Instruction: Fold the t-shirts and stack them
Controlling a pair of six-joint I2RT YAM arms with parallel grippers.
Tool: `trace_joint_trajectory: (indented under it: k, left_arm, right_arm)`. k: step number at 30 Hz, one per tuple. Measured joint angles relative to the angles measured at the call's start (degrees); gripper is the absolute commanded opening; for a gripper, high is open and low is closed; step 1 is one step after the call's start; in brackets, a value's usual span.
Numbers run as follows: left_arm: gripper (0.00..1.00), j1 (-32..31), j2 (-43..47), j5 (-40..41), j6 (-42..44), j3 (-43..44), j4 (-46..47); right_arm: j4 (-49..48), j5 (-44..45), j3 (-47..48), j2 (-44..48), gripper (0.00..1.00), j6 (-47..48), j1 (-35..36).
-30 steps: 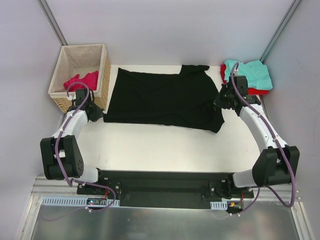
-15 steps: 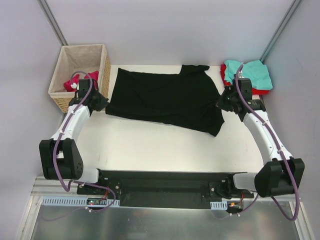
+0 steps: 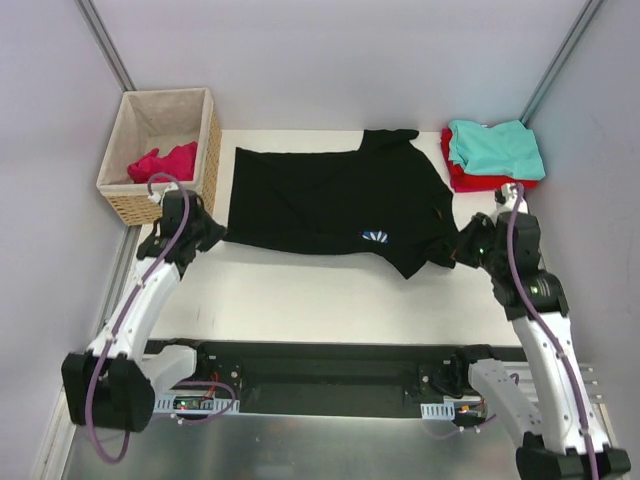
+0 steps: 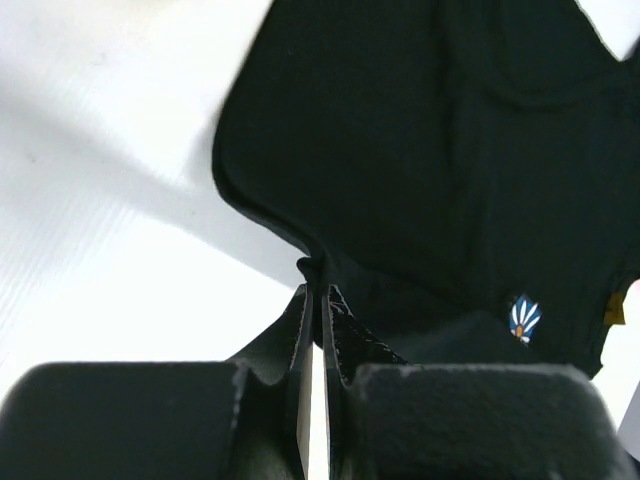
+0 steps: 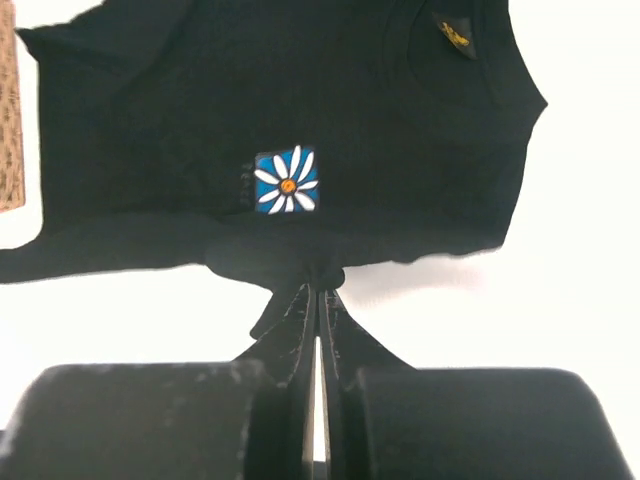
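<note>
The large black t-shirt [image 3: 320, 195] lies spread across the table's middle, a small daisy logo [image 3: 376, 236] showing near its front hem. My left gripper [image 3: 213, 232] is shut on its near left corner; in the left wrist view the fingertips [image 4: 318, 290] pinch a bunch of black cloth [image 4: 430, 150]. My right gripper [image 3: 458, 248] is shut on the near right corner, and the right wrist view shows the cloth [image 5: 400, 110] gathered at the gripper [image 5: 318, 285] below the logo [image 5: 285, 180]. A teal t-shirt [image 3: 495, 147] rests folded on a red one [image 3: 478, 181] at the back right. A magenta-pink t-shirt [image 3: 165, 162] sits in the basket.
The wicker basket [image 3: 212, 140] with beige lining stands at the back left, beside the black shirt's left edge; its weave shows at the left edge of the right wrist view [image 5: 8, 120]. Bare white table [image 3: 320, 300] runs between the shirt and the arm bases.
Both arms have drawn back toward the near side, still gripping the black shirt's corners. The shirt has shifted with them and the daisy logo has come into sight.
</note>
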State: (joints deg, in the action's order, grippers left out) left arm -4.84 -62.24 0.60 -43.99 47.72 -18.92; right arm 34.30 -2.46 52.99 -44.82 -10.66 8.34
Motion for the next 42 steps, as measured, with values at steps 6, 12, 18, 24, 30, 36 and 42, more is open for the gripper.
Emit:
trace_joint_trajectory:
  k: [6, 12, 18, 24, 30, 36, 42]
  left_arm:
    - [0.0, 0.0, 12.9, 1.4, 0.0, -8.0, -3.3]
    - [0.0, 0.0, 16.3, 1.5, 0.0, -11.8, -5.4]
    - [0.0, 0.0, 16.3, 1.4, 0.1, -12.1, -6.4]
    - [0.0, 0.0, 19.1, 1.4, 0.1, -12.1, -7.6]
    - [0.0, 0.0, 24.0, 0.9, 0.1, -12.1, -9.6]
    - [0.0, 0.0, 27.1, 0.8, 0.1, -12.1, -12.2]
    - [0.0, 0.0, 23.5, 1.4, 0.1, -12.1, -12.9]
  right_arm:
    - [7.1, 0.0, -3.3, 11.7, 0.01, 1.3, 0.0]
    - [13.6, 0.1, -5.3, 16.5, 0.01, 2.0, 0.0]
    - [16.6, 0.5, -5.3, 18.4, 0.01, 2.3, 0.0]
    - [20.7, 0.9, -4.0, 22.5, 0.01, 2.4, 0.0]
    - [25.0, 2.7, -1.9, 26.6, 0.01, 2.6, 0.0]
    - [28.0, 3.4, -1.5, 27.7, 0.01, 2.6, 0.0]
    - [27.7, 3.7, -1.5, 27.0, 0.01, 2.6, 0.0]
